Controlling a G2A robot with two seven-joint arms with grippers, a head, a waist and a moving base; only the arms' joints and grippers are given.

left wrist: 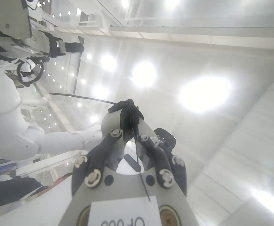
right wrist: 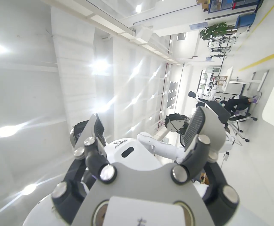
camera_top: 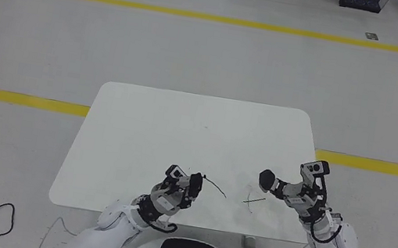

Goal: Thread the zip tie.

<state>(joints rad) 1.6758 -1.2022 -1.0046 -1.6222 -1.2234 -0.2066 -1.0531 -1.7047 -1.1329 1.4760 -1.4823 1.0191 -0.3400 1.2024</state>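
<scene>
Thin black plastic zip tie (left wrist: pixel 85 98) pinched in the closed fingers of the left gripper (left wrist: pixel 128 111), over the near edge of the white rectangular table (camera_top: pixel 183 121), strap pointing toward the right gripper (right wrist: pixel 147 122), whose ribbed fingers are spread wide and empty, second thin black tie (camera_top: pixel 253 201) lying on the table between them.

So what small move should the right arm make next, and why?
Probably bring the right gripper toward the free end of the zip tie and close on it. The left gripper is shut on the tie, with one end sticking out toward the other arm, while the right gripper is open, empty and apart from it.
</scene>
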